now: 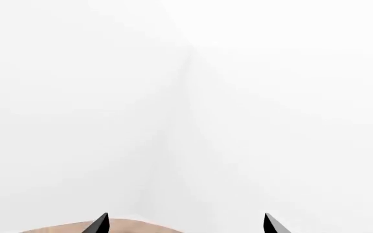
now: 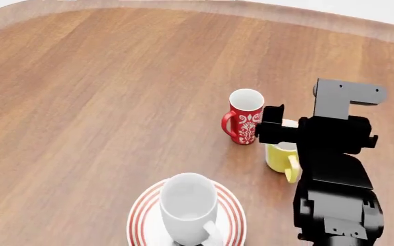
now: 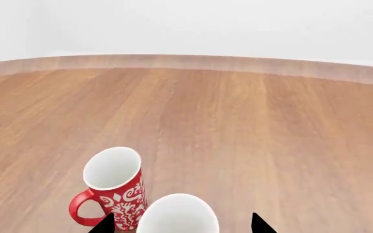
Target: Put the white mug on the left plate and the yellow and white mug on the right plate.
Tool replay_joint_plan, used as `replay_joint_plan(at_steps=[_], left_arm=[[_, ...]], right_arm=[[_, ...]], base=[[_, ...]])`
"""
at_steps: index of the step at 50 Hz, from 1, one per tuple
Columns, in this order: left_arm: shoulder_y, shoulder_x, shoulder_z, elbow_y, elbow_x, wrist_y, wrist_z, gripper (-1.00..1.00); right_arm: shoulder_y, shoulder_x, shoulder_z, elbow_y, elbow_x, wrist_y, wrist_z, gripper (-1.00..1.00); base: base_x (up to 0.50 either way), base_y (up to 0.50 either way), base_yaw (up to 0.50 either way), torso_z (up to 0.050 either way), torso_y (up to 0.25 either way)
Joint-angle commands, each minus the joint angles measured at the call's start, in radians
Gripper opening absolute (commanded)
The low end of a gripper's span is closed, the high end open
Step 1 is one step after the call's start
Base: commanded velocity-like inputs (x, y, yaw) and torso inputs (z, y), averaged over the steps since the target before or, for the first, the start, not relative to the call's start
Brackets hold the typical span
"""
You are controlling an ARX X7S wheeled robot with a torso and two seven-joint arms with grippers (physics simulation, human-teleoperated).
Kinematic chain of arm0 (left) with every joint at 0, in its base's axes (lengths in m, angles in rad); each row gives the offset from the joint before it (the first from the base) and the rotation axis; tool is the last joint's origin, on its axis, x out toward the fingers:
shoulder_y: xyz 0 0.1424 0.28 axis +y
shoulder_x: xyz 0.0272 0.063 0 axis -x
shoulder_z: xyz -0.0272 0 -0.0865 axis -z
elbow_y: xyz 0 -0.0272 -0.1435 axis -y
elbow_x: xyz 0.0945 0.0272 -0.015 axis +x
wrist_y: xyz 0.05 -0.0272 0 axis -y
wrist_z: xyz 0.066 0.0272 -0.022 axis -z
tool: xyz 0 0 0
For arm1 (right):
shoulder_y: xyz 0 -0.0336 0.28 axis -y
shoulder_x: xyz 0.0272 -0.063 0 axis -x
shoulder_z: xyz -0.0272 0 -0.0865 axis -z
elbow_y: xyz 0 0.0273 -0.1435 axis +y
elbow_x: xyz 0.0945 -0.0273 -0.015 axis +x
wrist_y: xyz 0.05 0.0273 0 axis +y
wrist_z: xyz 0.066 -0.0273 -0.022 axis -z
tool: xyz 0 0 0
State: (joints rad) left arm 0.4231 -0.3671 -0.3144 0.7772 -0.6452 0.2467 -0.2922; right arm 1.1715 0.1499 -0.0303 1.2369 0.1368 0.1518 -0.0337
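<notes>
On the brown wood-grain table (image 2: 94, 87), a tall red mug with a white floral pattern (image 2: 245, 117) stands upright just beside the small yellow mug with a white inside (image 2: 281, 158). Its handle points toward the robot's left. The yellow mug is also upright, mouth up, with its yellow handle turned toward the robot. The right arm's black gripper (image 3: 181, 223) reaches over the yellow mug; in the right wrist view the two dark fingers (image 3: 103, 224) stand apart on either side of its white rim, released and not gripping. The red mug sits close beside the left finger.

Nearer the robot, the large glossy all-white mug (image 2: 187, 207) stands upright on the round white plate with thin red rings (image 2: 142, 218), handle toward the robot.

The left gripper (image 1: 185, 224) faces a blank white surface, its finger tips well apart and empty.
</notes>
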Motion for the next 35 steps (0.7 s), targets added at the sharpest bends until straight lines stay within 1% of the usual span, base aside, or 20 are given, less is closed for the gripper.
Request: replay_joint_plan(at_steps=[1,4,8,16,21,28,33,35], left_arm=[[0.008,-0.005,0.009,0.006,-0.012,0.009,0.013,1.0],[0.004,-0.004,0.008,-0.002,-0.017,0.008,0.008,1.0],[-0.003,-0.006,0.016,0.001,0.022,-0.011,-0.006,1.0],[0.001,-0.006,0.024,-0.004,0.013,-0.001,0.007,1.0],[0.004,-0.001,0.021,-0.009,-0.011,0.018,0.015,1.0],[-0.001,0.002,0.028,-0.013,-0.003,0.02,0.015,1.0],[-0.006,0.003,0.033,-0.013,0.034,0.015,0.011,1.0],[-0.006,0.0,0.037,-0.007,0.051,0.009,0.009,1.0]], right_arm=[[0.038,-0.025,0.091,0.072,-0.101,0.011,-0.03,1.0],[0.037,-0.029,0.099,0.072,-0.114,0.021,-0.037,1.0],[0.047,-0.032,0.089,0.072,-0.13,0.039,-0.059,1.0],[0.067,-0.033,0.086,0.072,-0.137,0.048,-0.056,1.0],[0.096,-0.026,0.09,0.072,-0.134,0.059,-0.054,1.0],[0.145,-0.014,0.104,0.072,-0.133,0.044,-0.049,1.0],[0.151,-0.011,0.097,0.072,-0.138,0.047,-0.048,1.0],[0.151,-0.009,0.099,0.072,-0.136,0.045,-0.046,1.0]], base=[[0.0,0.0,0.0,0.0,0.0],[0.0,0.0,0.0,0.0,0.0],[0.0,0.0,0.0,0.0,-0.035],[0.0,0.0,0.0,0.0,-0.25],[0.0,0.0,0.0,0.0,0.0],[0.0,0.0,0.0,0.0,0.0],[0.0,0.0,0.0,0.0,0.0],[0.0,0.0,0.0,0.0,-0.25]])
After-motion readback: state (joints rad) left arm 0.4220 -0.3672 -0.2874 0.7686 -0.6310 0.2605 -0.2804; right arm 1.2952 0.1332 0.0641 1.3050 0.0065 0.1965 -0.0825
